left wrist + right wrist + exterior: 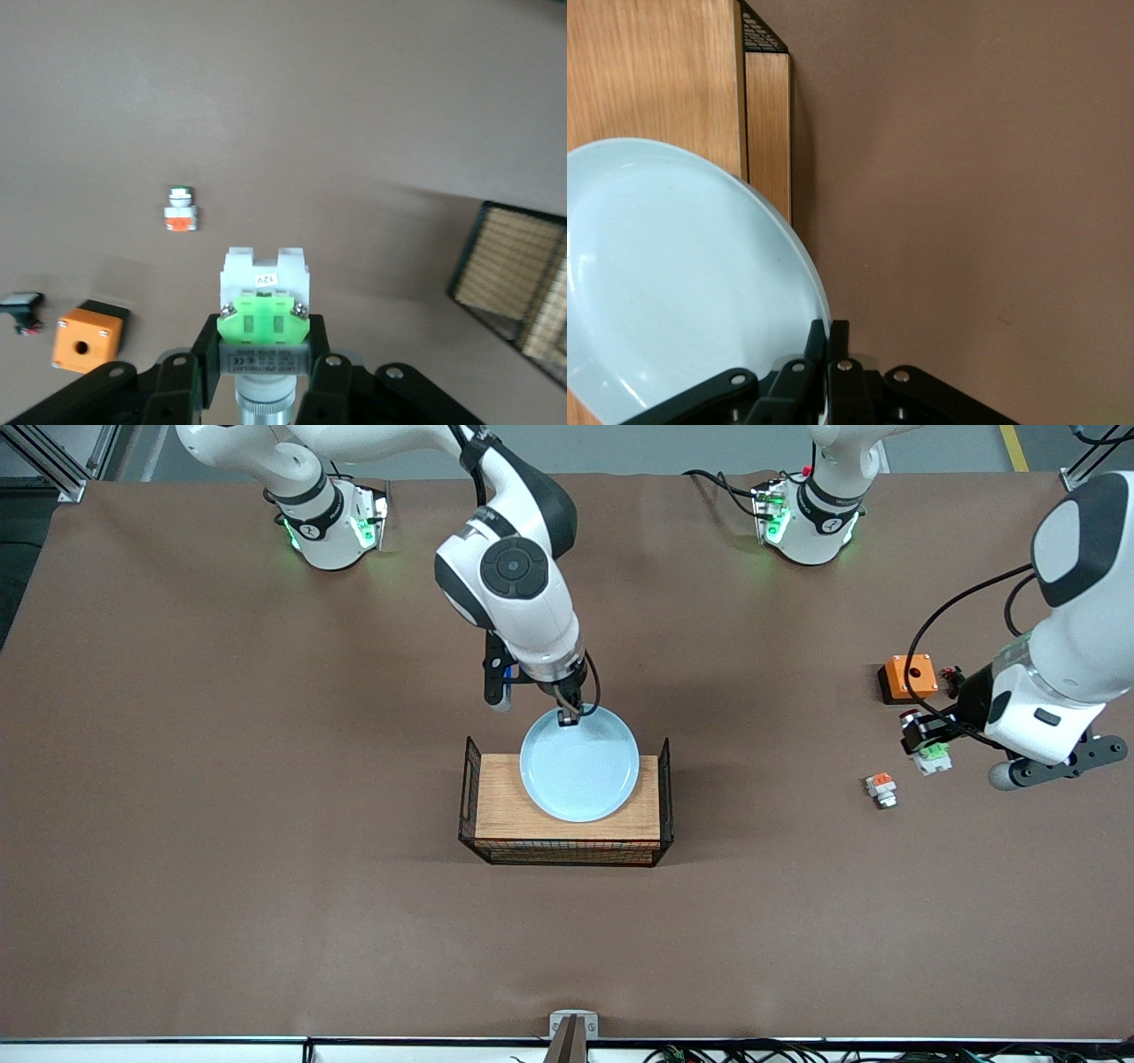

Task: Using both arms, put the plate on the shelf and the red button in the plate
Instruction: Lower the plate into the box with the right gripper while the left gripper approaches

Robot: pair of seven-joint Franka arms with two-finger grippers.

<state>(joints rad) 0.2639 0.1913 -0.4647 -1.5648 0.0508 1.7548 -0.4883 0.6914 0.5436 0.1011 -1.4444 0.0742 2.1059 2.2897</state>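
Observation:
The pale blue plate [578, 766] lies over the wooden board of a black wire basket [469, 797] at the middle of the table. My right gripper [568, 717] is shut on the plate's rim at the edge toward the robots' bases. In the right wrist view the fingers [818, 341] pinch the rim of the plate [673, 283]. My left gripper [926, 740] is shut on the red button [932, 756] and holds it over the table toward the left arm's end. In the left wrist view the red button [264, 305], green block and white body, sticks out of the left gripper [264, 354]; its cap is hidden.
An orange box with a hole [908, 677] sits near the held part, a small black item [952, 678] beside it. A white part with an orange-red block [881, 788] lies nearer the front camera. In the left wrist view, the box [86, 332], that part [181, 211] and the basket [514, 266] show.

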